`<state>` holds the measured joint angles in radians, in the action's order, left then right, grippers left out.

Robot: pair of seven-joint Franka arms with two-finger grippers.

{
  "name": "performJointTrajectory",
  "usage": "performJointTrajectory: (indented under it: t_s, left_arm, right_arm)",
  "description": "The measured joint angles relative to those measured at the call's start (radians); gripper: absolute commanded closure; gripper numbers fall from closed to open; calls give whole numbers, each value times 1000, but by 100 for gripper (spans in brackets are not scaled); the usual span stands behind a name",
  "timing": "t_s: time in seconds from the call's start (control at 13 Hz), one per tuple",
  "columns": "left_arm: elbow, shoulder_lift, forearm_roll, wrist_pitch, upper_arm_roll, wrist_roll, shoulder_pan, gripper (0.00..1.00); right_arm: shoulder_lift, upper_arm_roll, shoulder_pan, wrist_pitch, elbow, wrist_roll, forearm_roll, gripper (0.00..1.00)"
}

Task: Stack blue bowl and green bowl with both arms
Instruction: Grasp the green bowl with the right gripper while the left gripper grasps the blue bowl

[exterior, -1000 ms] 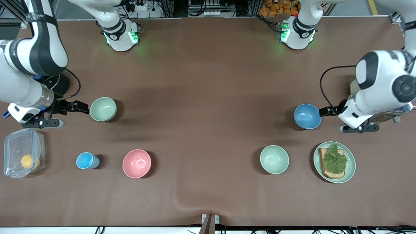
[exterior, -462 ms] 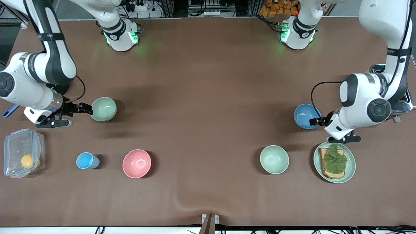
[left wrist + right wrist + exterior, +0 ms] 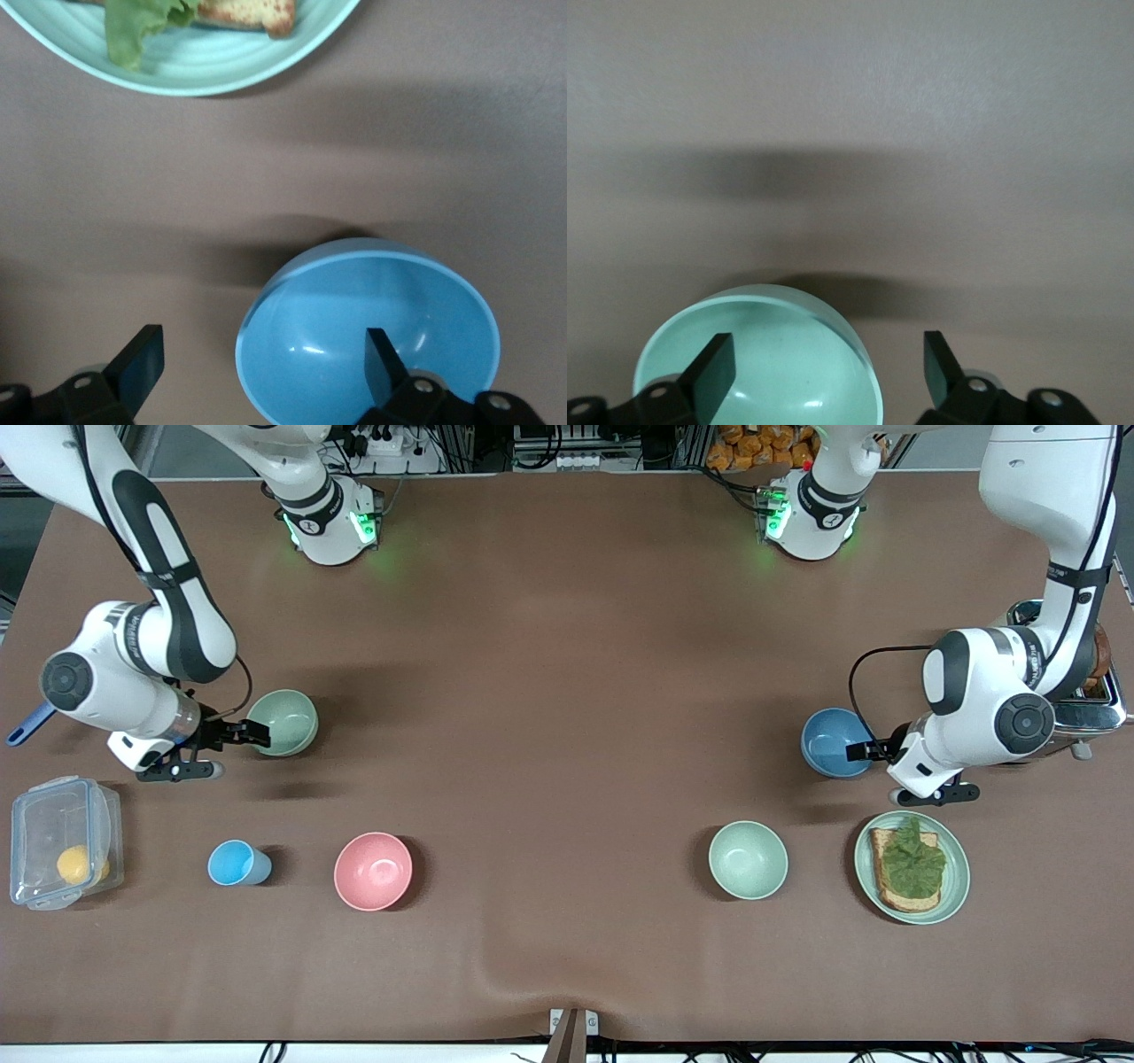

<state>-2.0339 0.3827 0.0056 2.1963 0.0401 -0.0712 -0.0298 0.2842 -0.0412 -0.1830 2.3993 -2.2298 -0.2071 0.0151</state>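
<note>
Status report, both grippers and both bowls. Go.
Left gripper open, straddling blue bowl rim. Right gripper open, straddling green bowl rim. Both bowls on table, not yet gripped. Nothing in the way.

Blue bowl [image 3: 836, 742] and green bowl [image 3: 283, 722]: smooth, matt, plastic-looking, each with a faint sheen inside. Table [image 3: 567, 691]: covered in brown matt cloth, flat and smooth at the edge nearest the front camera. Lidded box [image 3: 60, 840]: clear glossy plastic; arm shells glossy white; gripper fingers [image 3: 383, 365] matt black
</note>
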Motion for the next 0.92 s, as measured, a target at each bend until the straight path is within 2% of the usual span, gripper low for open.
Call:
performJointTrajectory:
  t_s: [0.31, 0.54, 0.69, 0.77, 0.92]
  left_arm:
    - [-44, 0, 0, 31, 0, 0, 7, 0]
    - [-63, 3, 0, 39, 0, 0, 8, 4]
    - [-71, 11, 0, 43, 0, 0, 9, 18]
    - [-72, 17, 0, 47, 0, 2, 11, 25]
    - [-73, 24, 0, 52, 0, 14, 14, 37]
  right_arm:
    - [9, 0, -15, 10, -10, -19, 0, 32]
    - [10, 0, -15, 15, -26, -37, 0, 35]
    - [11, 0, -16, 57, -52, -82, 0, 49]
    - [13, 0, -18, 75, -64, -100, 0, 65]
    - [16, 0, -26, 85, -73, -116, 0, 86]
